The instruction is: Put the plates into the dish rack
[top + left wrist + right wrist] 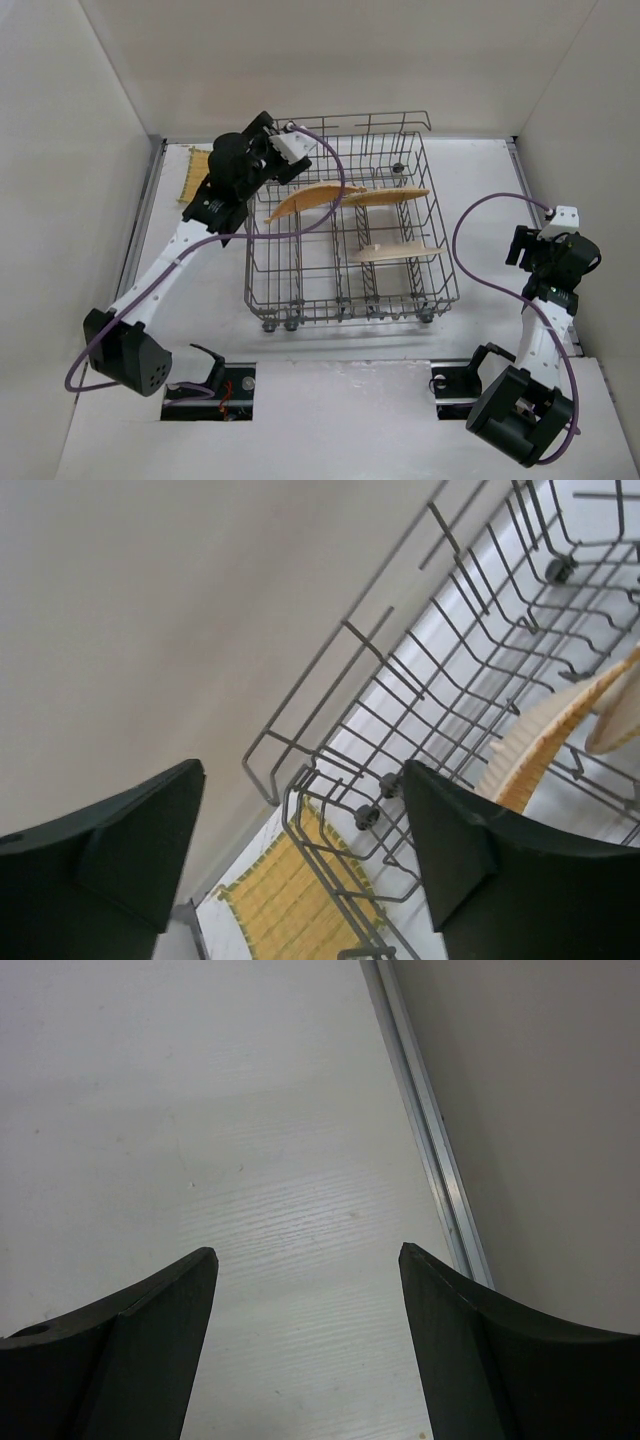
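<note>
The grey wire dish rack (350, 290) stands mid-table. It holds three plates on edge: an orange one (303, 203), an orange one (388, 196) and a pale yellow one (400, 253). A yellow ribbed mat (196, 172) lies flat on the table by the rack's far left corner, partly hidden by my left arm. My left gripper (268, 135) hovers open and empty over that corner. In the left wrist view the gripper (300, 770) frames the rack's corner wires (330, 810), with the yellow mat (285, 900) below and an orange plate (535, 755) inside. My right gripper (522, 245) is open and empty, right of the rack.
White walls close in the table on the left, back and right. A metal rail (430, 1130) runs along the right wall's foot, just right of the right gripper (308, 1250), which is over bare white table (250, 1110). Purple cables loop off both arms.
</note>
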`<action>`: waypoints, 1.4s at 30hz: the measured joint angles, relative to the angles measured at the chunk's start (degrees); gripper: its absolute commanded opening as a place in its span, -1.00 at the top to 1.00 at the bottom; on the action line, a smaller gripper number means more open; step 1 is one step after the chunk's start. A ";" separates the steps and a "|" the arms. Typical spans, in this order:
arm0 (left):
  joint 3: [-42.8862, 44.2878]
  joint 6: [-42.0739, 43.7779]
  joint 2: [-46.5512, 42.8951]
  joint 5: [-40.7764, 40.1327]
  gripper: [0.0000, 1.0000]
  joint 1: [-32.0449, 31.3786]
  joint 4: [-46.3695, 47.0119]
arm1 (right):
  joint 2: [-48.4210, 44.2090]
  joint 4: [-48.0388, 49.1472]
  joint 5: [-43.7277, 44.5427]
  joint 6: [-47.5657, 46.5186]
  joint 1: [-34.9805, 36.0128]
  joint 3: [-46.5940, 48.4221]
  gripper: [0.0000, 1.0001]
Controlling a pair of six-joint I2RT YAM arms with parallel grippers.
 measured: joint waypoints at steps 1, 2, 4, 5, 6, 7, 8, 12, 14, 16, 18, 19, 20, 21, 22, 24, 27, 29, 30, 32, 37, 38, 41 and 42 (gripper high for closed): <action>0.42 -1.29 -0.66 -0.87 -0.21 0.00 -0.28 | 0.00 0.00 0.00 0.00 0.00 0.00 -0.58; 0.90 -2.69 -0.98 -1.73 -0.06 0.24 -0.68 | 0.00 0.00 0.00 0.00 0.00 0.00 -0.58; 1.79 -5.66 -1.01 -3.13 0.07 2.03 -1.57 | 0.00 0.00 0.00 0.00 0.02 0.00 -0.58; 2.14 -7.50 -0.76 -3.58 0.12 3.87 -2.27 | 0.00 0.00 0.00 0.00 0.02 0.00 -0.58; 2.45 -9.31 -0.37 -3.93 0.16 6.03 -2.97 | 0.00 0.00 0.00 0.00 0.02 0.00 -0.58; 2.95 -11.63 0.31 -4.24 0.16 9.01 -3.93 | 0.00 0.00 0.02 0.00 0.02 0.00 -0.58; 3.65 -14.05 1.36 -4.44 0.16 12.37 -4.96 | 0.00 0.00 0.02 0.00 0.02 0.00 -0.58; 7.67 -25.64 7.91 -2.67 -0.08 26.58 -9.88 | 0.26 0.00 0.02 0.00 0.02 0.00 -0.58; 9.62 -31.78 11.98 0.04 -0.11 33.40 -12.33 | 0.68 -0.02 0.04 0.00 0.02 0.00 -0.58; 11.08 -37.79 16.37 3.72 -0.16 39.60 -14.64 | 1.22 -0.02 0.04 0.00 0.02 0.02 -0.58; 11.98 -42.69 20.55 7.15 -0.16 44.28 -16.68 | 1.81 -0.15 0.07 0.00 0.02 0.20 -0.59; 12.26 -44.89 22.67 8.79 -0.15 46.16 -17.59 | 2.08 -0.22 0.07 0.00 0.02 0.33 -0.59; 12.50 -46.80 24.57 10.25 -0.11 47.58 -18.49 | 2.34 -0.28 0.04 0.00 0.02 0.52 -0.59; 12.76 -48.81 26.53 11.87 -0.06 48.85 -19.54 | 2.54 -0.39 0.11 0.00 0.02 0.66 -0.60; 12.96 -50.71 28.41 13.49 0.00 49.90 -20.37 | 2.69 -0.46 0.13 0.00 0.02 0.81 -0.61; 13.14 -54.18 31.45 16.15 0.00 51.45 -21.57 | 2.91 -0.70 0.20 0.00 0.04 1.03 -0.61; 13.16 -58.53 34.51 19.02 -0.01 53.00 -22.82 | 3.43 -1.09 0.31 0.00 0.04 1.29 -0.61; 13.16 -60.67 35.47 20.22 -0.02 53.51 -23.28 | 3.96 -1.31 0.46 0.00 0.04 1.62 -0.61; 13.16 -61.48 35.69 20.72 -0.01 53.55 -23.39 | 4.22 -1.46 0.46 0.00 0.04 1.79 -0.61; 13.16 -63.10 35.74 21.97 -0.03 53.57 -23.32 | 4.55 -1.55 0.50 0.00 0.04 2.01 -0.61; 13.16 -66.55 36.65 25.57 -0.06 53.59 -21.59 | 5.62 -2.32 0.61 0.00 0.04 3.13 -0.63; 13.14 -67.14 37.20 26.05 -0.06 53.64 -21.31 | 5.88 -2.60 0.61 0.00 0.04 3.43 -0.64; 12.33 -68.98 39.15 27.26 -0.05 53.90 -20.13 | 6.86 -3.26 0.61 0.00 0.04 4.37 -0.64; 11.80 -69.40 39.60 27.50 -0.05 54.05 -19.96 | 7.17 -3.34 0.61 0.00 0.04 4.61 -0.64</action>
